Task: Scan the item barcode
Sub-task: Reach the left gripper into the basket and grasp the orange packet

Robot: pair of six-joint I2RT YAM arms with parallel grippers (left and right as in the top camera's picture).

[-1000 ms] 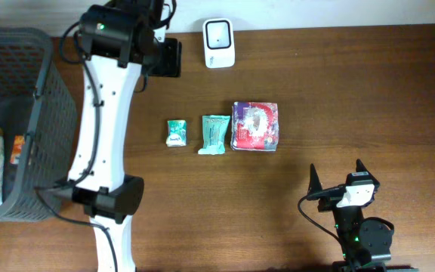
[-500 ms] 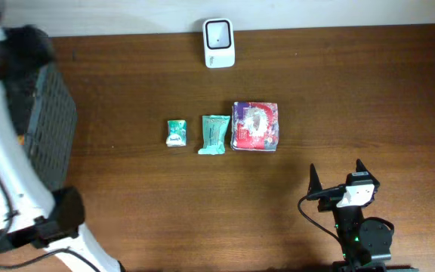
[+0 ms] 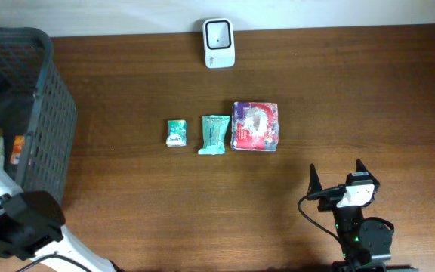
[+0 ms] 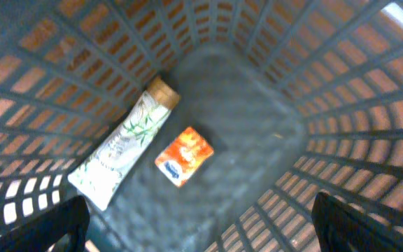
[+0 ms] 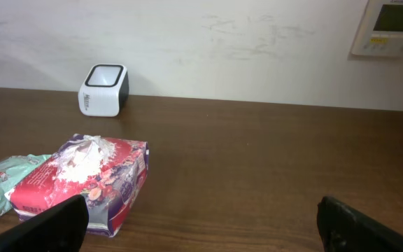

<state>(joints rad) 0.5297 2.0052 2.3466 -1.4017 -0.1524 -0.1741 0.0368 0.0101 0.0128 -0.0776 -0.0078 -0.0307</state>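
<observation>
Our left tool (image 4: 201, 222) swung over the basket (image 3: 51, 113) at nine o'clock and opened (right tool (image 3: 336, 170) idles open); we judge one item done.

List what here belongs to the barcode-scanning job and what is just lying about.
For the job:
- barcode scanner
- small green packet
- teal pouch
- red floral pack
- mesh basket, probably the pick-up source, holding a tube and an orange packet

Just there:
- wall control panel
</observation>
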